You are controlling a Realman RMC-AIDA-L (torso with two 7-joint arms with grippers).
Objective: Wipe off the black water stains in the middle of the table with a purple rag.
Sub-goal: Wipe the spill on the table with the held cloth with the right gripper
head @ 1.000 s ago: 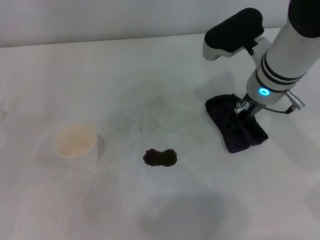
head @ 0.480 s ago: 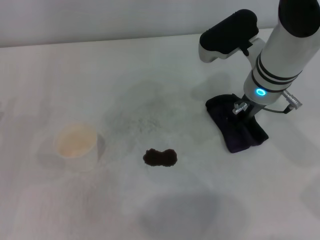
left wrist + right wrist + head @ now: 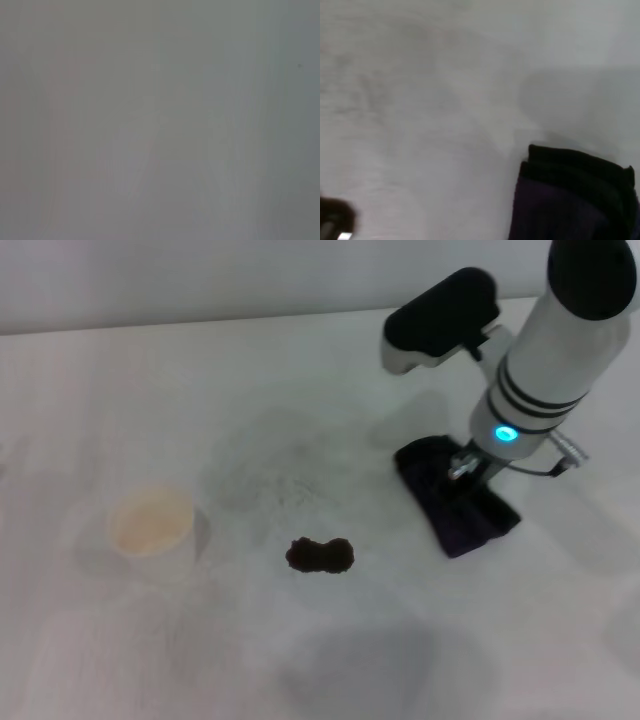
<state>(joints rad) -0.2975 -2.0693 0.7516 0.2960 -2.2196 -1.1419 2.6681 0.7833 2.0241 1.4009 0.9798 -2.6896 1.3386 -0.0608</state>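
The black water stains (image 3: 320, 555) are a small peanut-shaped blotch on the white table (image 3: 300, 370), near its middle. The purple rag (image 3: 455, 515) lies flat on the table to the right of the stain, well apart from it. My right gripper (image 3: 462, 478) stands down on the rag's far part and grips it. The rag's folded edge also shows in the right wrist view (image 3: 570, 200). The left gripper is out of view, and the left wrist view shows only a plain grey surface.
A white paper cup (image 3: 152, 525) stands upright at the left, apart from the stain. Faint grey smudges (image 3: 275, 475) mark the table behind the stain. The right arm's black-and-white body (image 3: 500, 330) rises over the table's far right.
My right gripper has moved a little to the left, toward the stain, and the rag has slid with it. The stain and the cup have not moved.
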